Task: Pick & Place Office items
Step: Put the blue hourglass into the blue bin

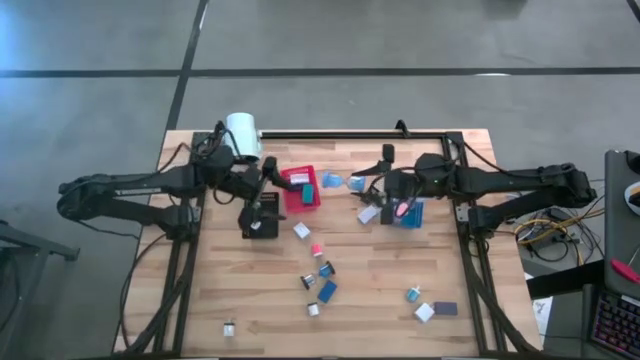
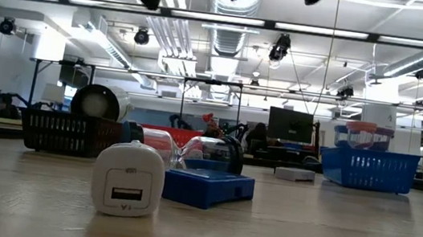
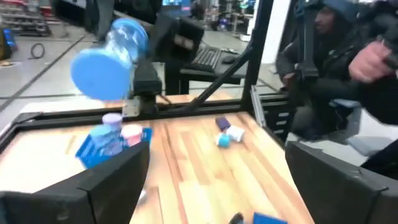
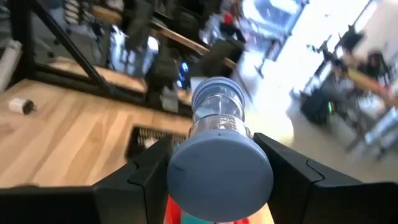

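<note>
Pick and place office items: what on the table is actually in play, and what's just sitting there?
In play:
- blue-capped clear jar, held in the right gripper
- white USB charger
- blue block
- pink piece
- white block
- left gripper, open and empty

Sitting there:
- red bin
- black bin
- blue bin
- white cylinder

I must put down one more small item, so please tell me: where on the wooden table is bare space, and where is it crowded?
Bare wood lies along the table's near left, between the left frame rail and the lone small white piece. Another free patch lies between the central cluster around the flat blue block and the white square block. It is crowded near the red slotted bin and the blue slotted bin, where both grippers work.
</note>
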{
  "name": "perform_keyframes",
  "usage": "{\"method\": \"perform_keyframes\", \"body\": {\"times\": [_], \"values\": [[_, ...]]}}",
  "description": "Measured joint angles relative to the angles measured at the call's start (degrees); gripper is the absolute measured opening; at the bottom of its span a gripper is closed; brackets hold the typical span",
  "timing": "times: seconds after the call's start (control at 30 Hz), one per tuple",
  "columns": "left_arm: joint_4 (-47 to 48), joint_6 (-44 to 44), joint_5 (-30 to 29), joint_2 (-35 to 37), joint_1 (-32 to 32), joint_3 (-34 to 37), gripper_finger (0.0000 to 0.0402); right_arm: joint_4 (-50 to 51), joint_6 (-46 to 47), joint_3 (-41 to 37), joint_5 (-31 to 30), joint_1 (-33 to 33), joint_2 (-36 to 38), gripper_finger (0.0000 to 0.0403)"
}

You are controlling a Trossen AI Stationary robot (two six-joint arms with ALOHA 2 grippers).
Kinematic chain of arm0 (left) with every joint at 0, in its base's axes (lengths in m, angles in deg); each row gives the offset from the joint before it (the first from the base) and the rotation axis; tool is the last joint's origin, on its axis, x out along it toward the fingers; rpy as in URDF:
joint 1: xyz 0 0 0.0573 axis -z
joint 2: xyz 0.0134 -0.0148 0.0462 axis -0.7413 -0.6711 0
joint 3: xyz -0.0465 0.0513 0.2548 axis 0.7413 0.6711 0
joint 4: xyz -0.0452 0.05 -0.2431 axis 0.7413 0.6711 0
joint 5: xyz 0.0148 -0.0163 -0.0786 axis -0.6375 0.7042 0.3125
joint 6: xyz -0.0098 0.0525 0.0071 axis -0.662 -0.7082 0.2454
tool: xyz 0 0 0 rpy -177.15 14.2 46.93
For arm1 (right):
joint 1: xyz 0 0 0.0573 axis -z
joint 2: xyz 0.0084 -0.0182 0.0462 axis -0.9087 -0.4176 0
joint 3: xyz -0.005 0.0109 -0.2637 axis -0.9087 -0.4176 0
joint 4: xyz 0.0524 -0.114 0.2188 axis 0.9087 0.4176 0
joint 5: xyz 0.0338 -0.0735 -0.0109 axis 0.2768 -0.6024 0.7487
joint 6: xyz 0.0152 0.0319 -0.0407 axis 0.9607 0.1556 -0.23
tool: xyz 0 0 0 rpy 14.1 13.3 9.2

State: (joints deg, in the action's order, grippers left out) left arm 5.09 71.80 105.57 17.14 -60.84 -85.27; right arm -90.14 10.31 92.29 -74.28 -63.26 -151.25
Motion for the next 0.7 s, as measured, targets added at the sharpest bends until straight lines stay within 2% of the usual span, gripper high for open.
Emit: {"method": "perform_keyframes", "body": {"times": [0.13, 0.27, 0.33, 0.43, 0.57, 0.7], "values": [[-1.9, -0.6, -5.7, 6.4, -0.3, 6.2, 0.0355, 6.8, 4.8, 0.1, -2.0, -1.3, 4.6, 0.019], [-5.7, -1.2, -5.9, 12.6, -0.5, 13.7, 0.0306, 18.7, 10.3, 2.8, -6.6, -3.4, 8.2, 0.019], [-7.9, -1.3, -6.2, 15.6, -0.5, 17.6, 0.0271, 26.1, 14.0, 5.7, -9.1, -5.0, 8.9, 0.019], [-11.9, -2.2, -7.2, 19.4, -0.5, 23.2, 0.0213, 37.5, 20.2, 12.3, -9.4, -7.6, 7.9, 0.019], [-18.8, -2.5, -8.8, 23.0, -0.5, 29.7, 0.013, 57.0, 29.2, 22.2, -11.8, -10.6, 4.0, 0.019], [-23.8, -2.5, -8.9, 24.9, -0.5, 34.1, 0.0042, 73.0, 40.7, 29.0, -11.9, -10.5, -0.2, 0.019]]}}
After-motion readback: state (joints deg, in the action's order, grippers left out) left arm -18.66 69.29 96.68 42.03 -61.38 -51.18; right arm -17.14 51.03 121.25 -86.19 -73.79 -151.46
